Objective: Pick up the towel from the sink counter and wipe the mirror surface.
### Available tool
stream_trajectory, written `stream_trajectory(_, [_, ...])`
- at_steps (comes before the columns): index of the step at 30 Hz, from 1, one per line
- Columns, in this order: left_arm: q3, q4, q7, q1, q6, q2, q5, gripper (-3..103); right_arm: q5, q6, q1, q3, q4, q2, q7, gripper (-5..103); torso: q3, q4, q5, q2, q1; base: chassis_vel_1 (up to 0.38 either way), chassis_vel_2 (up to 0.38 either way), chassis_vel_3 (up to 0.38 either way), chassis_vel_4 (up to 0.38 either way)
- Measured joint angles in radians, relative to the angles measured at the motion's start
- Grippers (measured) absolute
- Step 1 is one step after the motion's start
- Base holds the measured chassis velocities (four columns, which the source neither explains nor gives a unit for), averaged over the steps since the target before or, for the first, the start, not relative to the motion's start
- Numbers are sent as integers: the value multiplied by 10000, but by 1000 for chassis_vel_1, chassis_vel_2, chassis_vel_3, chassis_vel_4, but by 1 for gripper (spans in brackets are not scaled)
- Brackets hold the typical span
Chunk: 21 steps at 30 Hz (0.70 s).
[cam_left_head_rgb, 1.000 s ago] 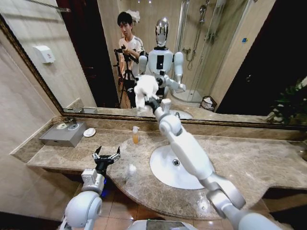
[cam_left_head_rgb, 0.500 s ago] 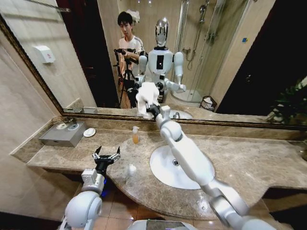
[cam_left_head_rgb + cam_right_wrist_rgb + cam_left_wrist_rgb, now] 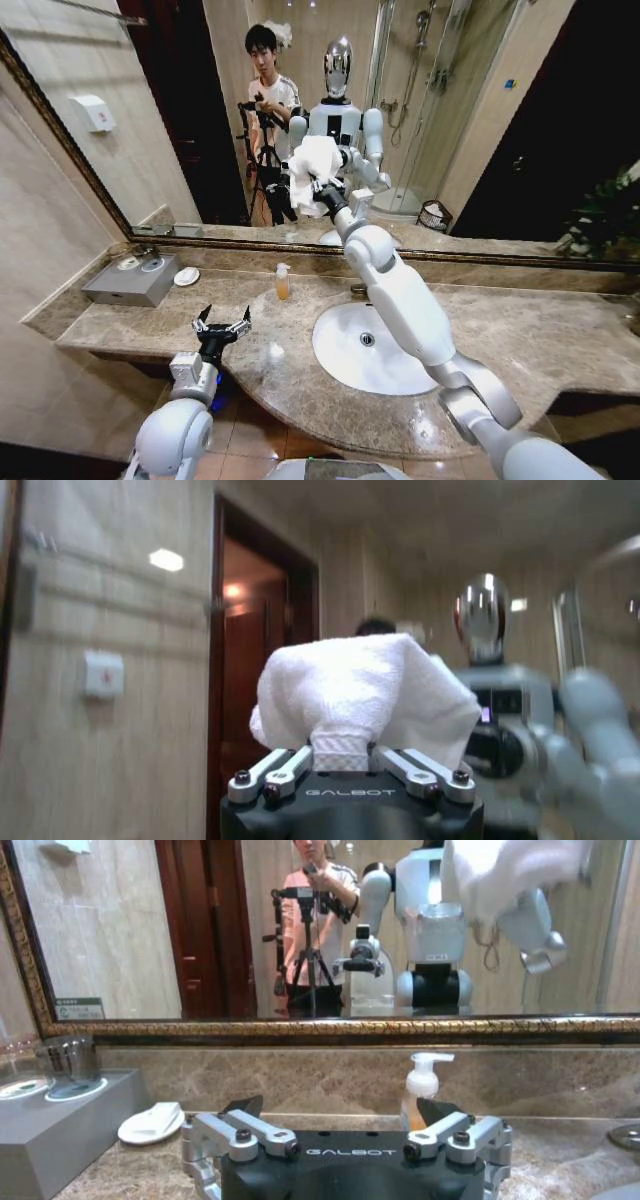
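Pickup is done: the white towel (image 3: pixel 314 172) is off the tabletop (image 3: pixel 520 340) and bunched in the right gripper (image 3: pixel 331 194), upper centre of the head view. The right wrist view shows the gripper clenched on a pinch of the towel (image 3: pixel 360 705), with the rest ballooning out in front of the fingers.

Right arm is stretched from lower right of the frame up across the white basin (image 3: pixel 365 350) to the mirror (image 3: pixel 450 110). The towel looks pressed to the glass or just off it; I can't tell contact from these angles. It sits over the robot's own reflection, above the frame's lower edge.

Judgement: wiping phase, early to mid. The towel covers one central patch, and the wide stretches of mirror at frame left and right are yet to be covered. No streaks or wet marks visible, so I can't tell what is already clean.

Left gripper (image 3: pixel 222 325) is parked at lower left of the head view, over the tabletop's front edge, fingers spread and empty. Its wrist view faces a soap pump bottle (image 3: pixel 420 1091) and a white soap dish (image 3: pixel 150 1121) near the back wall.
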Motion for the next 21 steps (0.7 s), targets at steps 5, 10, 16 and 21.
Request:
stream_trajectory(5, [0, 0, 0, 0, 0, 0, 0, 100, -205, 124, -878, -124, -479, 147, -87, 13, 1, 1, 1, -1, 0, 0, 0, 0, 0])
stream_trajectory(10, [0, 0, 0, -1, 0, 1, 0, 100, -422, 182, -1161, -272, -360, 148, -168, 13, 1, -2, 1, -1, 1, 0, 0, 0, 0])
stream_trajectory(16, [1, 0, 0, -1, 0, 0, 0, 100, -351, 202, -209, -247, -168, 187, 46, 13, 1, 2, -1, -1, 1, 0, 0, 0, 0])
stream_trajectory(21, [0, 0, 0, -1, 0, 0, 0, 100, -439, 225, 393, -188, -10, 112, 100, 13, 0, 2, -2, 0, 1, 0, 0, 0, 0])
